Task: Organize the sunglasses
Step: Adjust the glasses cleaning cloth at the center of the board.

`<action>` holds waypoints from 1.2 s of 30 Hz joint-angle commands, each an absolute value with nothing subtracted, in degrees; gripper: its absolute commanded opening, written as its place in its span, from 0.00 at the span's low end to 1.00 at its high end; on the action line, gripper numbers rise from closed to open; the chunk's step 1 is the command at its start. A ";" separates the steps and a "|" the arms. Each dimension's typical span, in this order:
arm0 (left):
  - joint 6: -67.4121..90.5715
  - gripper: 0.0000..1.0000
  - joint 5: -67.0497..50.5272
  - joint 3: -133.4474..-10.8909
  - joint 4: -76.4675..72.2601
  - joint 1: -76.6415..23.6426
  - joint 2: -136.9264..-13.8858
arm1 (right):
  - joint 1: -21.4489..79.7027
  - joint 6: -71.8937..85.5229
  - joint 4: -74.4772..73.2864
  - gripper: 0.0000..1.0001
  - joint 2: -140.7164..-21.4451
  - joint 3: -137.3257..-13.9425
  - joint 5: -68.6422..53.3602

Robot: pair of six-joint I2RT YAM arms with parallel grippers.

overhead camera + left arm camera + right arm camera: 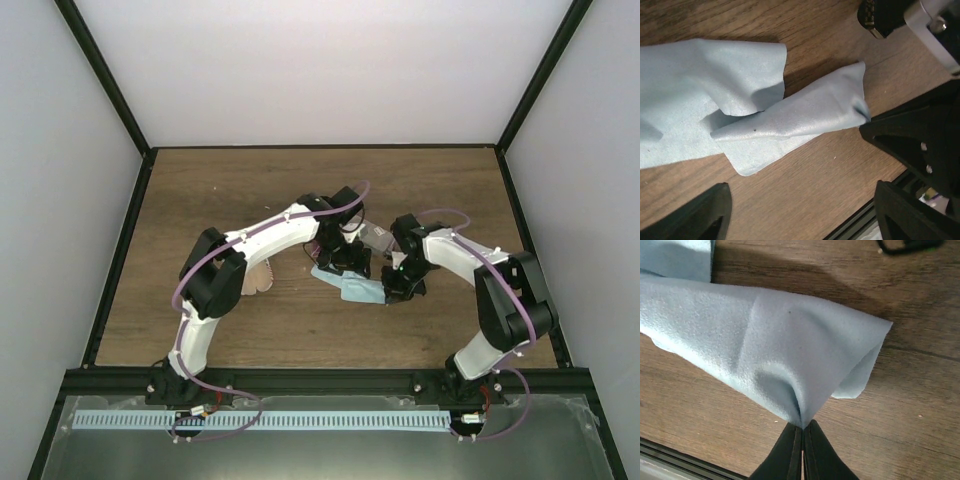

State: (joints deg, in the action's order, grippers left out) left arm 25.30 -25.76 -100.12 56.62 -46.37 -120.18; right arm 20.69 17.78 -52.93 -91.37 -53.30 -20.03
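Pinching a fold of the light blue cloth [765, 340], the right gripper [802, 429] has both black fingers pressed together on the fabric, which rises in a tent off the wooden table [200, 200]. The left gripper [802, 192] hangs over the same cloth with fingers spread wide and nothing between them (fabric lies crumpled below). Both arms meet mid-table. The sunglasses cannot be made out with certainty: a thin dark curved shape [910, 245] at the top edge of the right wrist view may be a frame. A pink-striped object [262, 278] lies partly under the left arm.
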 commanded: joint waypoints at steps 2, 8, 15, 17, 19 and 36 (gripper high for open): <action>25.51 0.69 -26.49 -99.98 56.25 -46.30 -121.26 | 20.21 17.66 -52.63 0.01 -87.88 -54.87 -20.65; 25.18 0.25 -26.60 -100.21 54.93 -46.24 -119.42 | 20.22 17.55 -53.22 0.01 -86.27 -61.75 -21.81; 23.93 0.68 -26.28 -99.88 49.21 -46.50 -113.42 | 20.22 16.96 -53.53 0.01 -88.15 -64.99 -22.73; 21.21 0.86 -23.19 -98.65 48.96 -47.79 -111.91 | 20.27 16.96 -53.42 0.01 -88.77 -65.17 -23.28; 17.80 0.90 -13.69 -95.32 47.17 -49.71 -108.62 | 20.24 16.83 -53.14 0.01 -89.65 -65.32 -23.91; 20.63 0.71 4.97 -79.60 39.34 -48.92 -98.77 | 20.33 21.65 -48.14 0.49 -96.30 -71.95 -18.82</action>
State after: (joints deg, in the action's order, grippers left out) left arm 17.61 -0.34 -79.50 39.24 -50.33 -100.14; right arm 20.60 19.29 -49.43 -99.02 -69.78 -21.80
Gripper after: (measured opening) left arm 0.729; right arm 0.490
